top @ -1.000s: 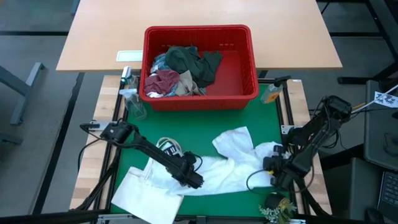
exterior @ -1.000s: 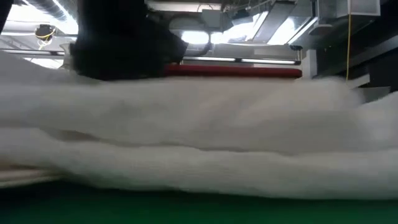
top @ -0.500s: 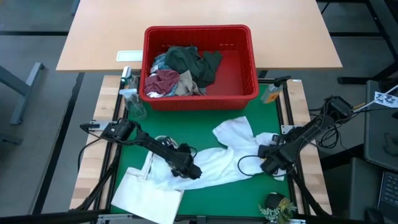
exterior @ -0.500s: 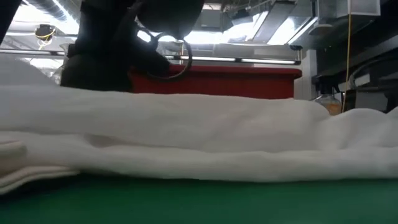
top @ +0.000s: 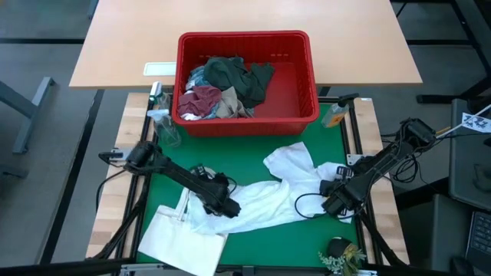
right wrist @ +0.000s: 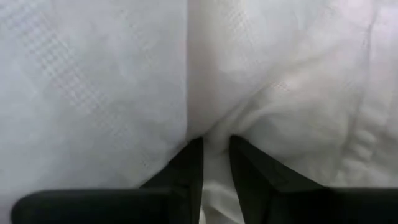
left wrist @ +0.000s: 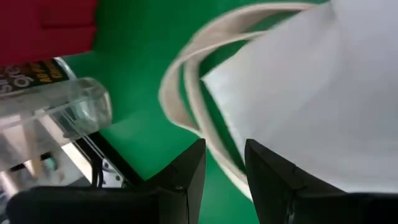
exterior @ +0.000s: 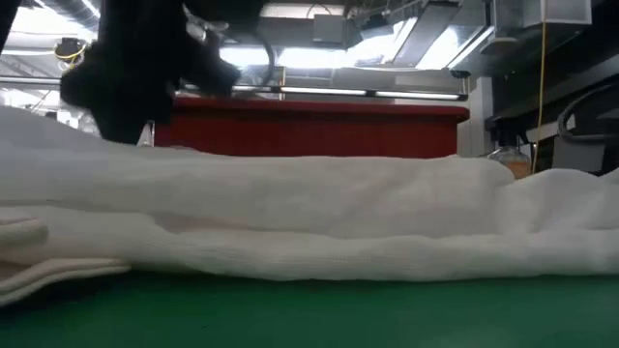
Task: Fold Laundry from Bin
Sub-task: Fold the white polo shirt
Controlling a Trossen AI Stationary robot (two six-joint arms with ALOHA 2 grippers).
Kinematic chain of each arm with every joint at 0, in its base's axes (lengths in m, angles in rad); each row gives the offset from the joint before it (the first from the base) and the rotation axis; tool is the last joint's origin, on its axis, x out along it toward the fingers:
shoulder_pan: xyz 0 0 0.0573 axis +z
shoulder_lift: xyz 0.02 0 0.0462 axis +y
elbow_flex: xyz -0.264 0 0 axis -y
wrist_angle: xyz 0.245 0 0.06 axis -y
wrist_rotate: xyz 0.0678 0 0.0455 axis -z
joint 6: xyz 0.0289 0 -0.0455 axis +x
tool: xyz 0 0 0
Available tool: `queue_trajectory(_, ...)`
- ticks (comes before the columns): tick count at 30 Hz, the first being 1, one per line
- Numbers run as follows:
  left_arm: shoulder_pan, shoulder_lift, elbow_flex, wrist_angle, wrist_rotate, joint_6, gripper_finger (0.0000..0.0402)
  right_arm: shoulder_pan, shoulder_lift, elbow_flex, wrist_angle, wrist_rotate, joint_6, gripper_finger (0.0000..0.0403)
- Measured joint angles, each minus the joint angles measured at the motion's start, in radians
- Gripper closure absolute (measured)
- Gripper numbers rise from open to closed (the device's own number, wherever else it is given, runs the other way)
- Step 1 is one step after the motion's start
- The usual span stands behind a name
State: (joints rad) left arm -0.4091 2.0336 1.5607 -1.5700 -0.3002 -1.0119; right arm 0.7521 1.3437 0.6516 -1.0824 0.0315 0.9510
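White cloth, the white garment [top: 265,203], lies stretched across the green counter [top: 261,245] between both claws, seemingly pulled flat for folding. The right claw [top: 331,205] pinches a fold of it between nearly closed fingers. The left claw [top: 229,208] sits at its other end, fingers slightly apart; a tote bag [top: 178,239] lies just beside. Beyond both, the bin [top: 303,73] holds remaining laundry [top: 222,88].

Wooden table [top: 245,19], grey floor [top: 38,77]

Right end effector [right wrist: 215,163], fingers [right wrist: 186,171] narrowly apart, pinching a fold of white garment [right wrist: 93,81].
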Motion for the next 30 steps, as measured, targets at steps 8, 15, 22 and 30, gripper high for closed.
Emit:
queue_trajectory(8,-0.040,-0.227,-0.194,0.002,0.043,-0.229,0.0294,0.000,0.000,0.017,-0.003,0.000,-0.018,0.0323)
queue_trajectory(15,-0.054,-0.281,-0.251,0.151,0.147,-0.347,0.0294,0.000,0.000,0.017,-0.003,0.000,-0.018,0.0323)
queue_trajectory(22,-0.033,-0.274,-0.251,0.282,0.190,-0.347,0.0294,0.000,0.000,0.017,-0.002,-0.024,-0.018,0.0323)
queue_trajectory(30,-0.007,-0.280,-0.251,0.323,0.288,-0.257,0.0294,0.000,0.000,0.017,-0.001,-0.025,-0.018,0.0323)
